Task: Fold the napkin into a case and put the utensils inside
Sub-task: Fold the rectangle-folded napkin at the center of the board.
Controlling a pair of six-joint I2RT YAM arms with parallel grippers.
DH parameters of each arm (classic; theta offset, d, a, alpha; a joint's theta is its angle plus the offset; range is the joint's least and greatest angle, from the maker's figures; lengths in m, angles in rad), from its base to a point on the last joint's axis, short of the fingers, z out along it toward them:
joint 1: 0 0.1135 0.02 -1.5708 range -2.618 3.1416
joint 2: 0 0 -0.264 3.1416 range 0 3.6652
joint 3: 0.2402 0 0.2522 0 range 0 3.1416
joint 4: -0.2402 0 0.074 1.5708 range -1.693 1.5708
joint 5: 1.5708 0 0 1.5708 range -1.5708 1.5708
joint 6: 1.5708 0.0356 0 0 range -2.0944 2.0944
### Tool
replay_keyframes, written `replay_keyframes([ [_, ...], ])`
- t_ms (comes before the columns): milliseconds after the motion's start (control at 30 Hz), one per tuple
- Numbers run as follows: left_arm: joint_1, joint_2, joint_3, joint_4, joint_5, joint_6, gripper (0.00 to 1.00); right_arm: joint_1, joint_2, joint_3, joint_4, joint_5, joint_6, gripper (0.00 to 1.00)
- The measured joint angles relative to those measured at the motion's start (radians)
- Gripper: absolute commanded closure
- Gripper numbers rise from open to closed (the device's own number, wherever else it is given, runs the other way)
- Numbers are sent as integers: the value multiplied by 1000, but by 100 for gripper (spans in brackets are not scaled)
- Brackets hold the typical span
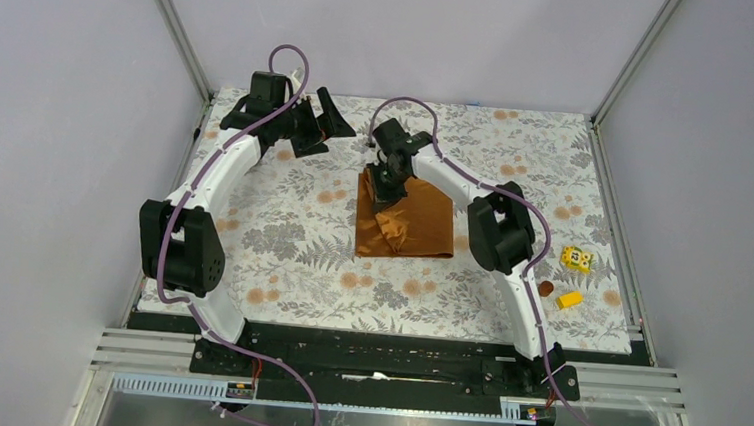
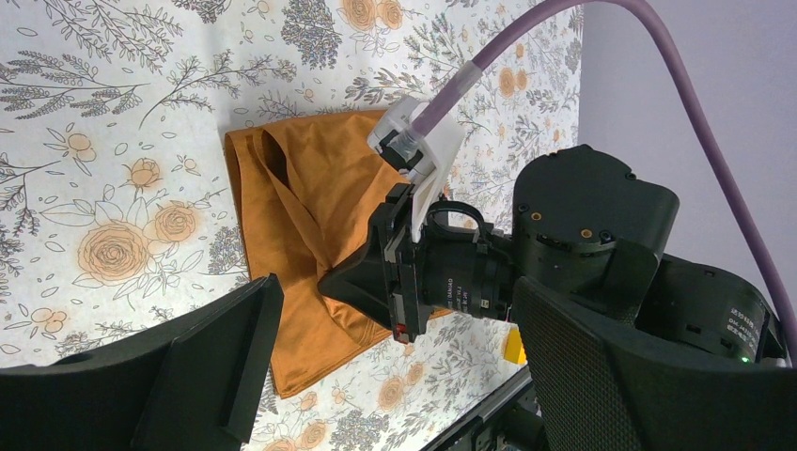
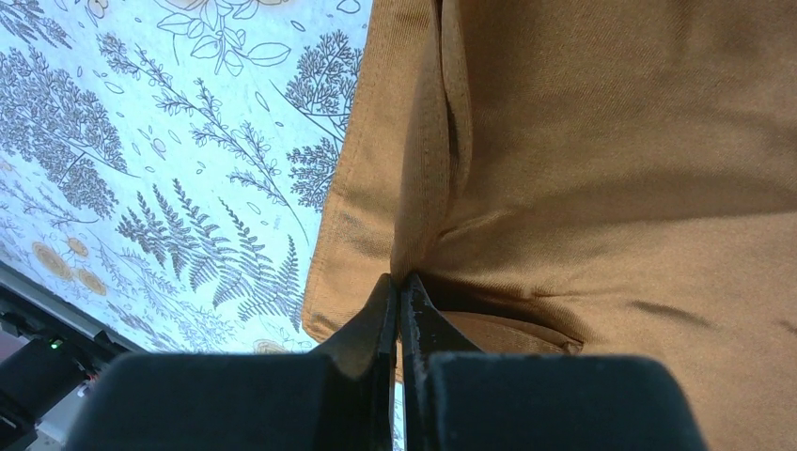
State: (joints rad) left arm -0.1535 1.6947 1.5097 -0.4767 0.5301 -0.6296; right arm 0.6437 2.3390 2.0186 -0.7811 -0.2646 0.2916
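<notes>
Cloth this soft and light should sag and crease wherever it is unsupported, so I judge hems and corners the safest holds. My right gripper (image 3: 399, 293) is pressed together on a raised fold near the middle of the napkin's (image 1: 405, 220) left side. The rest lies flat on the tablecloth (image 1: 282, 216), its slightly longer axis running from left to right. My left gripper (image 1: 317, 121), spread wide and empty, hangs well apart to the left.
</notes>
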Motion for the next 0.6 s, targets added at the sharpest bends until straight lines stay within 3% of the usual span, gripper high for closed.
replay_keyframes([
  [600, 1, 0, 0, 0, 6, 0, 1, 6, 30, 14, 0, -18, 5, 100],
])
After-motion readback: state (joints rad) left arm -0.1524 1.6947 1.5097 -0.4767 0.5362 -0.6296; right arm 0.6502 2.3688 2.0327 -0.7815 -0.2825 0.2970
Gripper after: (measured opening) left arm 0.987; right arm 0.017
